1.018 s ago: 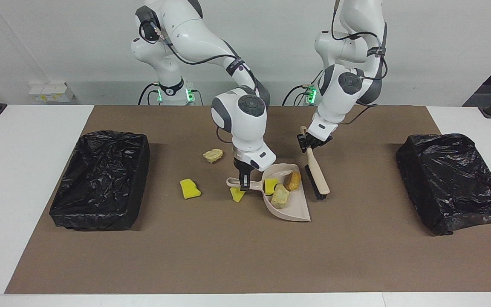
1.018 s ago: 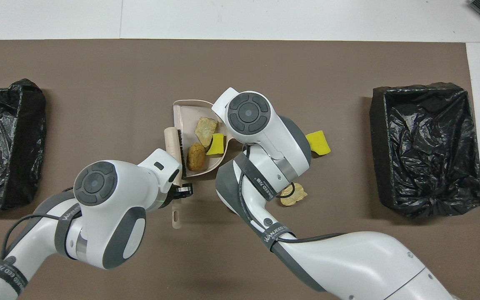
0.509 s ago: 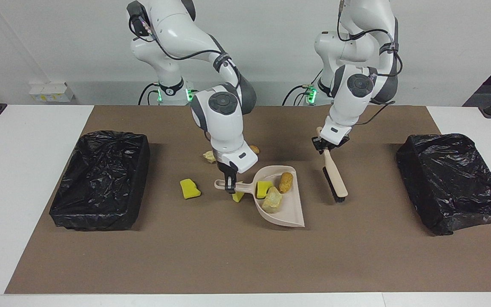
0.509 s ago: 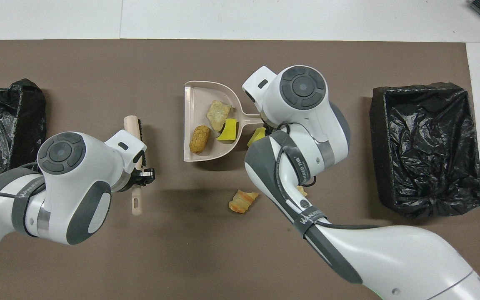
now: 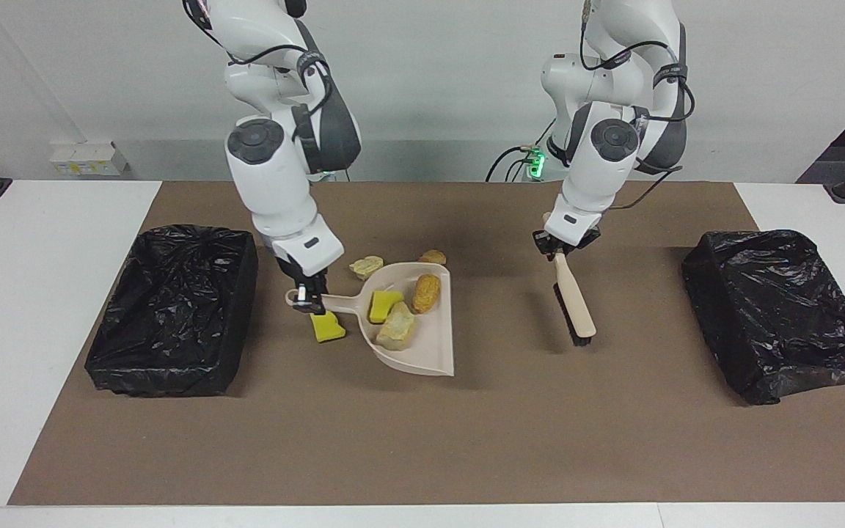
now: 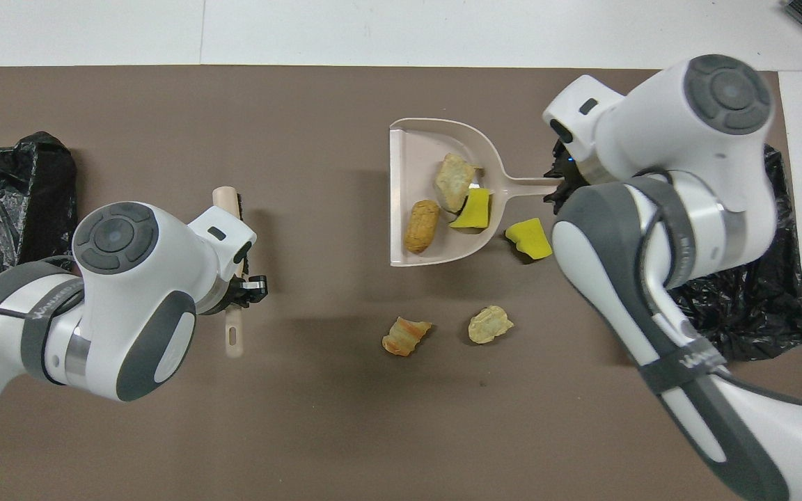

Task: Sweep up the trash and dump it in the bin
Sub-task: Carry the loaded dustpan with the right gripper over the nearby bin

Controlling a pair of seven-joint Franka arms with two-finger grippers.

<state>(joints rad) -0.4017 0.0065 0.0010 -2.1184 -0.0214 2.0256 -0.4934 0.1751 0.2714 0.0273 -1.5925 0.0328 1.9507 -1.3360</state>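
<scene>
My right gripper (image 5: 310,293) is shut on the handle of the beige dustpan (image 5: 430,352), holding it a little above the brown mat. In the pan lie a yellow sponge wedge (image 5: 384,304), a beige lump (image 5: 395,334) and an orange-brown piece (image 5: 426,292). More trash lies on the mat: a yellow wedge (image 5: 327,328) under the handle, a beige lump (image 6: 490,325) and an orange-brown piece (image 6: 404,336) nearer the robots. My left gripper (image 5: 560,253) is shut on the brush (image 5: 575,304), holding it clear of the mat.
One black-lined bin (image 5: 173,308) stands at the right arm's end of the mat, close to the dustpan handle. A second black-lined bin (image 5: 782,308) stands at the left arm's end. White table (image 5: 48,242) borders the mat.
My right gripper carried the loaded dustpan toward the right arm's end bin. My left gripper drew the brush away from the pan toward the left arm's end.
</scene>
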